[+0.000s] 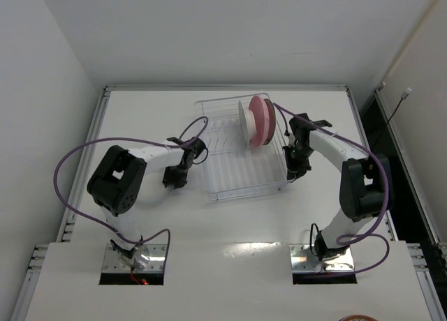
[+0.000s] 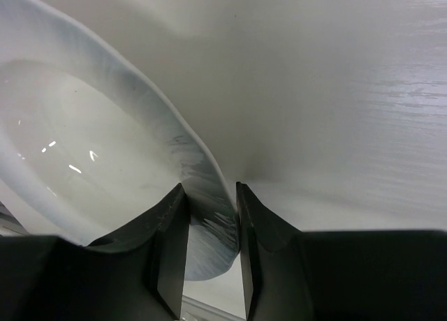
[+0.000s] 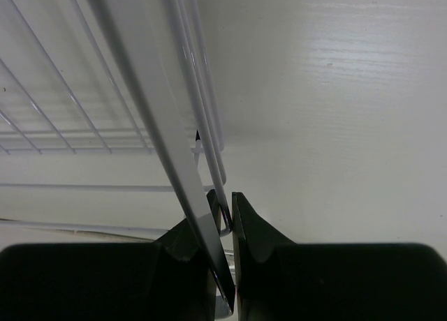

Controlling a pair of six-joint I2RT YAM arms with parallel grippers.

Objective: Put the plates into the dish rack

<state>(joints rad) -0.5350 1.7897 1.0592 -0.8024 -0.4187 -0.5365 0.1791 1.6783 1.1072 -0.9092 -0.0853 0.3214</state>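
In the left wrist view a translucent whitish plate [image 2: 77, 146] lies on the white table, and my left gripper [image 2: 211, 192] is shut on its near rim, one finger on each side. From above, that gripper [image 1: 173, 179] sits just left of the dish rack [image 1: 237, 169]; the plate itself barely shows there. A pink plate [image 1: 264, 120] stands upright in the rack's back right slots, with a white plate [image 1: 244, 122] right beside it. My right gripper [image 1: 293, 171] is at the rack's right edge. Its jaws [image 3: 225, 199] are shut on a wire of the rack's rim [image 3: 202, 112].
The white table [image 1: 140, 112] has a raised metal frame [image 1: 223, 88] along its back and sides, with walls close behind. Purple cables [image 1: 70, 160] loop off both arms. Both arm bases stand at the near edge.
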